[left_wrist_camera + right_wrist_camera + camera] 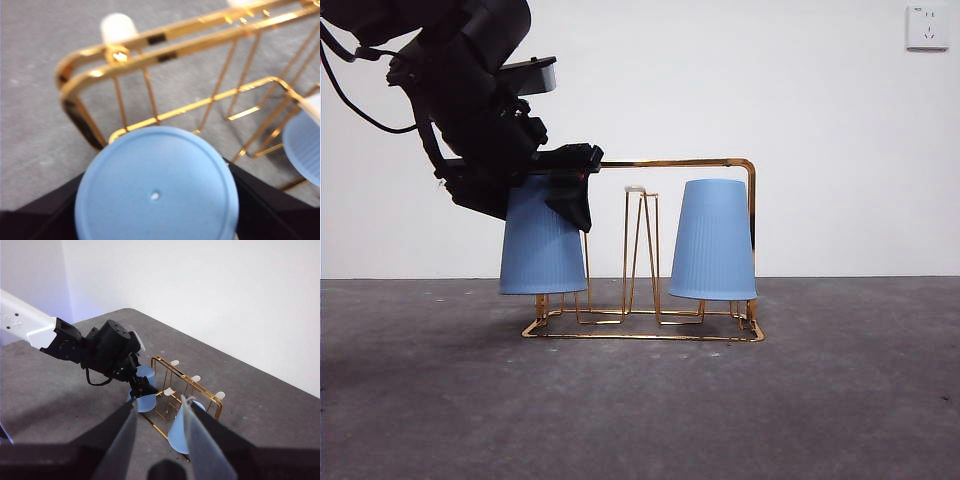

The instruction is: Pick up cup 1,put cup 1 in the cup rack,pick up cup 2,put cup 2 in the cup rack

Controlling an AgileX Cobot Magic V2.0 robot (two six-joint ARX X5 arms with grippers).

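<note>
The left tool (555, 185) clamped an inverted blue cup (542, 245), long axis upright, at the gold cup rack's (650, 330) end; the right tool (159, 427) hovered partly open, empty.

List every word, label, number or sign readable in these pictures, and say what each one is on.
None can be read.
Two blue cups: plain, no print.
Cup rack: bare gold wire, no label.
Wall socket: only a tiny mark, too small to read.
Left pincer and its arm: no lettering legible.
Right pincer: no marking seen.
</note>
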